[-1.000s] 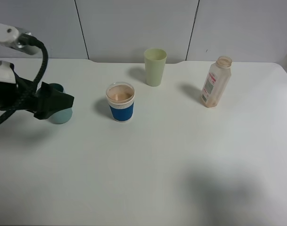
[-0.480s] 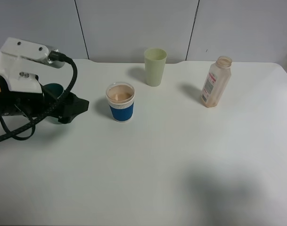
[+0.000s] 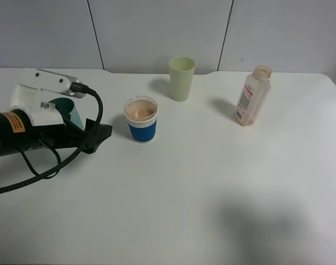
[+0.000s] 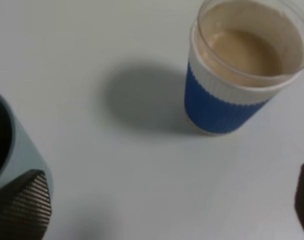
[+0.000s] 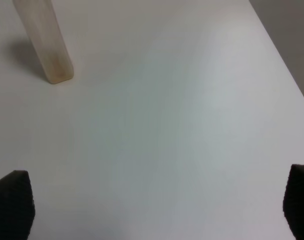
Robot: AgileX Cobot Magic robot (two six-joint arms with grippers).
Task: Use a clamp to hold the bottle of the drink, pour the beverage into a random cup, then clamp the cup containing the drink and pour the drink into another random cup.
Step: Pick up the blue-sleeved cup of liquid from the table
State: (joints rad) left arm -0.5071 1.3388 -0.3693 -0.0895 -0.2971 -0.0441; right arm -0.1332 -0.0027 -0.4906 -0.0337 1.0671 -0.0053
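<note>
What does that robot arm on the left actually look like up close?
The left arm is a thick black tube with an orange sticker, topped by a white angular housing. Black cables loop along it. Its jaws are dark, with ribbed faces. Of the right arm, only dark jaw tips show.

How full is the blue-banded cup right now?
Filled high. The blue-banded cup stands upright, and tan milky drink shows inside its clear rim, level about with the white collar.
</note>
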